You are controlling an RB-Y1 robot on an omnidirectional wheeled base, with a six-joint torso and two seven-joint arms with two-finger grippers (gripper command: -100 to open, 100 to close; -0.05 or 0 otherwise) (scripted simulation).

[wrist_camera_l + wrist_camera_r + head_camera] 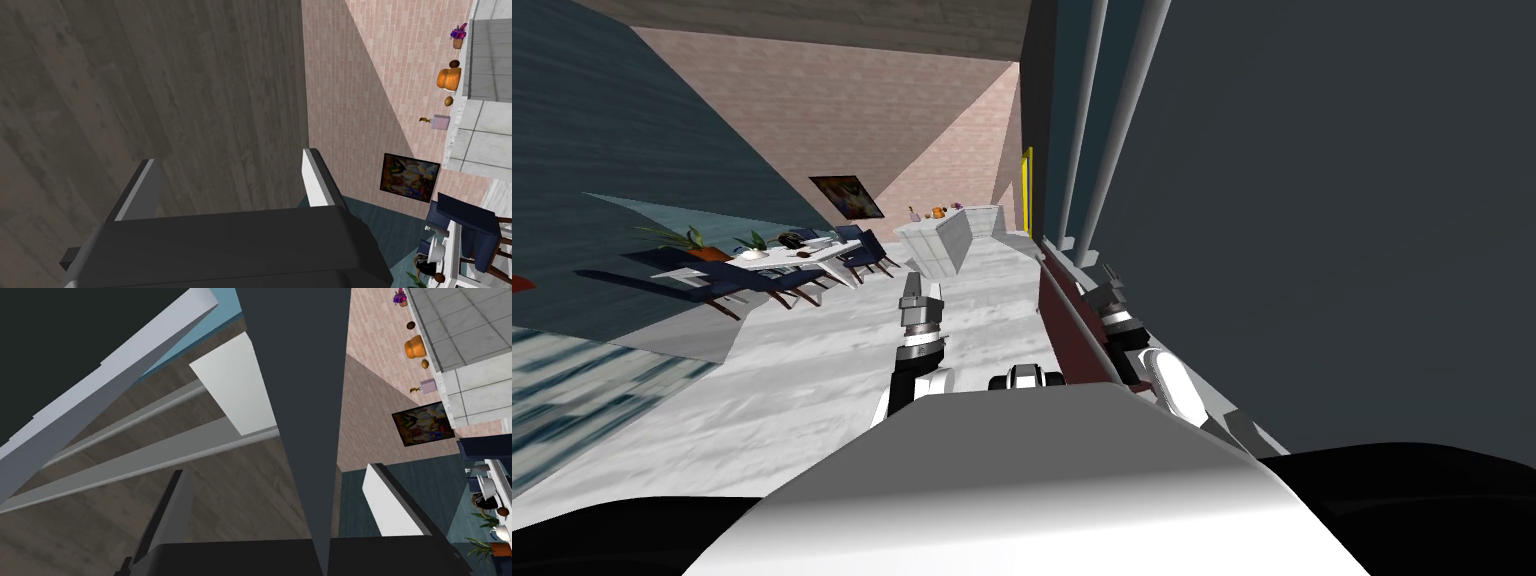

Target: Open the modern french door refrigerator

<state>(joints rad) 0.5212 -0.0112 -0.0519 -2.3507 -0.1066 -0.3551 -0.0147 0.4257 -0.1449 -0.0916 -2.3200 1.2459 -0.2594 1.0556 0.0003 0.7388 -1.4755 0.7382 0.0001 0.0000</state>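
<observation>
Right gripper (276, 469): blades spread, pinching nothing, astride a thin dark grey wedge (300, 398), likely a door's edge. Just beyond, long pale grey handles (150, 460): straight, slim, smooth bars. Best to centre one bar between the blades, close firmly across it, then pull along the door's arc rather than straight back, wrist square to the bar against slipping. Fridge (1312, 200) close on the right: broad, flat, matte dark grey. Left gripper (228, 156) free above the pale marbled floor (812, 380), blades likewise apart. Farther off, pink brick wall (812, 110).
</observation>
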